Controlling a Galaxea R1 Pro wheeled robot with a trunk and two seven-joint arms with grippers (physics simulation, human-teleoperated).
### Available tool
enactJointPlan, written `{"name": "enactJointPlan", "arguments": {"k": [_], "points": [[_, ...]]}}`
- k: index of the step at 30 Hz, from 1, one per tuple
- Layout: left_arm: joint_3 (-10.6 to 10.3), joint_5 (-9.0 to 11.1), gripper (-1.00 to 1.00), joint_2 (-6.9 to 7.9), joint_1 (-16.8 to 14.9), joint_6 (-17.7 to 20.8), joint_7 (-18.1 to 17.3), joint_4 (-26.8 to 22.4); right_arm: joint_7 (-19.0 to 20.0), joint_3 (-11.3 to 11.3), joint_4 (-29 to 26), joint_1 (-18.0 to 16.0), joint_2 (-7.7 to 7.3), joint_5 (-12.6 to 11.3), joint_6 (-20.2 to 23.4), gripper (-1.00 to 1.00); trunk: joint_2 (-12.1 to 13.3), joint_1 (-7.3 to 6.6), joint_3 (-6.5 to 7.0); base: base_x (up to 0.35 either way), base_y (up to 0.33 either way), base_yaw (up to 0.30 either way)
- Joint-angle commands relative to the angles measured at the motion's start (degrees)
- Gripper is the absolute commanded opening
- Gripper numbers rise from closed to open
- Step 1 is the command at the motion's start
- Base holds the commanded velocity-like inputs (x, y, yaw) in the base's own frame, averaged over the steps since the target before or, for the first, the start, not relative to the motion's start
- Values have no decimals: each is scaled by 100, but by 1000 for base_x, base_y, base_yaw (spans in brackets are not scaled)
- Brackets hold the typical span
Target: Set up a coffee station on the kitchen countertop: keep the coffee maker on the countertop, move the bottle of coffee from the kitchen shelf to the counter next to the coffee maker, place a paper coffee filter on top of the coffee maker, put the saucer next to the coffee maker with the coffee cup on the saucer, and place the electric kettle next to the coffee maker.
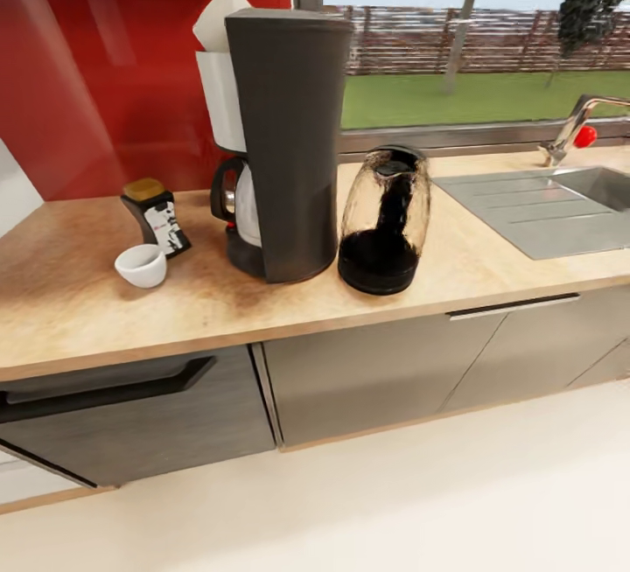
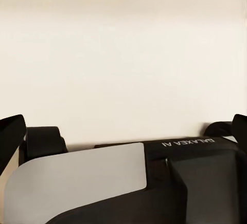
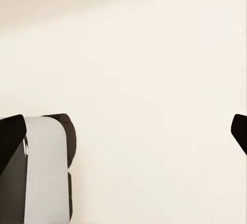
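On the kitchen countertop (image 1: pixel 79 310) stands the coffee maker (image 1: pixel 293 143), its glass carafe facing left. An off-white paper coffee filter (image 1: pixel 219 17) sticks up from its white basket. To its left stands the bottle of coffee (image 1: pixel 157 215), with the white coffee cup (image 1: pixel 141 265) just in front of it, resting directly on the wood. The electric kettle (image 1: pixel 383 222) stands close to the machine's right side. The saucer and the kitchen shelf are out of view. My left gripper (image 2: pixel 124 131) and right gripper (image 3: pixel 125 134) are open with nothing between the fingers, over pale floor.
A steel sink (image 1: pixel 560 205) with a faucet (image 1: pixel 573 126) is set into the counter at the right. Behind are a red backsplash (image 1: pixel 105 65) and a window. Grey cabinet fronts (image 1: pixel 367 371) run below; the dark left front (image 1: pixel 131 423) sits slightly ajar.
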Motion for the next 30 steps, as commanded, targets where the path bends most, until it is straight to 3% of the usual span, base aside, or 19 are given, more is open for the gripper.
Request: {"name": "enactJointPlan", "arguments": {"k": [1,26,29,30], "points": [[-48,24,100,2,-4,-43,-10,6,59,-10,0,0,1,-54,19,100,-2,0,-3,11,-156,-132],[-51,24,100,-1,-3,-48,-9,11,49,-17,1,0,0,-54,19,100,-2,0,-2,9,-26,-254],[-52,24,100,-5,-2,-48,-9,13,-84,-76,2,-3,12,-69,13,100,-2,0,-2,106,-212,-63],[-52,24,100,-6,-1,-48,-9,14,-297,-125,-6,-22,24,-99,12,100,-2,0,-2,118,-246,-29]]}}
